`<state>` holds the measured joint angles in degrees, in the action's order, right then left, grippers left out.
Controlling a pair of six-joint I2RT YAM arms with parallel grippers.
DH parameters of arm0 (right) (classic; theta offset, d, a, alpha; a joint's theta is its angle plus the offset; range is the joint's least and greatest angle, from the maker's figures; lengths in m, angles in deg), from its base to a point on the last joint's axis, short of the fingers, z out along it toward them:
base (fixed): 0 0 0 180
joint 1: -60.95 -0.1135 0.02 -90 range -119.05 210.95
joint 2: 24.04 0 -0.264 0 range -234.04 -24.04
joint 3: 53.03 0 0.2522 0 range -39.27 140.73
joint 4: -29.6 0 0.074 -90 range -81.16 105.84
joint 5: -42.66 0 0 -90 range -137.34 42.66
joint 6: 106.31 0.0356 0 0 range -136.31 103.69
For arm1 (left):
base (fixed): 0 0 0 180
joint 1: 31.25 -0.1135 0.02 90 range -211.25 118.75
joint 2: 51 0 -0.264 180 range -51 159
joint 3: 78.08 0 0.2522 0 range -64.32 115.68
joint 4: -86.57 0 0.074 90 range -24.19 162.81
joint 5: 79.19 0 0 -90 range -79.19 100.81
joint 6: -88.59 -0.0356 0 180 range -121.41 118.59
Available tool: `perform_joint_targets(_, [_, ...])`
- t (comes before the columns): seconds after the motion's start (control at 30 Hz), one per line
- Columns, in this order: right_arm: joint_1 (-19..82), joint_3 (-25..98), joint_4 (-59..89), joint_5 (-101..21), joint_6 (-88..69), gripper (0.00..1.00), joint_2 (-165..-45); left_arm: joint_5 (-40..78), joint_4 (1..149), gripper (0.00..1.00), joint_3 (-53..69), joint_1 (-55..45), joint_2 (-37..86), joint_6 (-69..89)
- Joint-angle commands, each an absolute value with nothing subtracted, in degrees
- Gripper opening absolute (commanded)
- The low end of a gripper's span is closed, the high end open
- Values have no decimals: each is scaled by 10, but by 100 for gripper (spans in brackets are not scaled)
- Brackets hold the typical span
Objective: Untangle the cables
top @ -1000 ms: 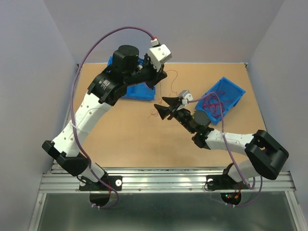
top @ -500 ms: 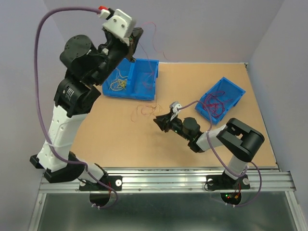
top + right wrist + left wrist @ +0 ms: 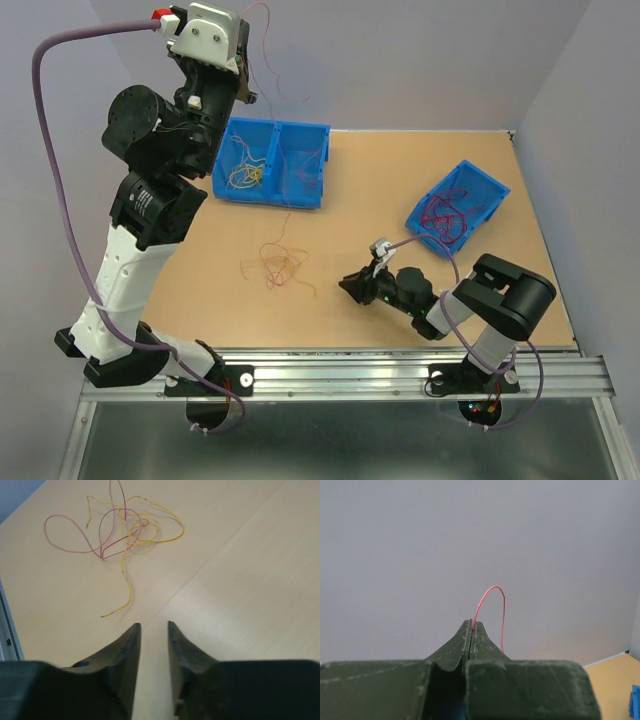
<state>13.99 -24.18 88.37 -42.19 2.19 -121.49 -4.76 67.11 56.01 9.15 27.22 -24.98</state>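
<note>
The cables (image 3: 278,262) form a loose red-and-yellow tangle on the table (image 3: 400,170), between the two arms. One red cable (image 3: 492,588) is pinched in the left gripper (image 3: 471,623), whose jaws are fully closed on it, high above the two-compartment blue bin (image 3: 300,195). The right gripper (image 3: 154,625) sits low over the table near the tangle, jaws narrowly apart and holding nothing. More cables lie in that bin and in the single blue bin (image 3: 485,180).
</note>
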Motion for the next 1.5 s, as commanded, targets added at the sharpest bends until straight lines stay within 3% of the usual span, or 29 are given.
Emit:
perform_joint_targets(0.0, [137,-269,1076,-406,30,61,-1172,-56,716,0,557,92,265,-254])
perform_joint_targets(0.1, [137,-243,1067,-379,9,85,-1160,-24,704,0,556,93,261,-234])
perform_joint_targets(0.2, [136,-211,1051,-351,-15,91,-1154,13,695,0,550,92,249,-208])
perform_joint_targets(0.6, [136,52,975,-349,-7,92,-1276,65,667,0,571,94,240,-149])
perform_joint_targets(0.73, [137,146,931,-328,-2,82,-1338,59,667,0,572,94,236,-151])
perform_joint_targets(0.8, [137,178,927,-307,4,71,-1353,49,667,0,569,93,234,-154])
perform_joint_targets(0.87, [136,185,927,-299,16,42,-1356,29,673,0,558,93,230,-166])
perform_joint_targets(0.9, [136,185,927,-298,19,17,-1353,20,676,0,542,93,229,-170])
perform_joint_targets(0.97, [137,180,924,-298,21,3,-1332,11,683,0,519,92,226,-189])
perform_joint_targets(1.13, [136,162,855,-309,10,1,-1260,-27,697,0,462,62,251,-223])
perform_joint_targets(1.33, [136,179,739,-302,13,1,-1171,185,646,0,459,-72,342,-162])
perform_joint_targets(1.47, [136,276,477,-351,19,0,-1147,286,644,0,419,-103,366,-150])
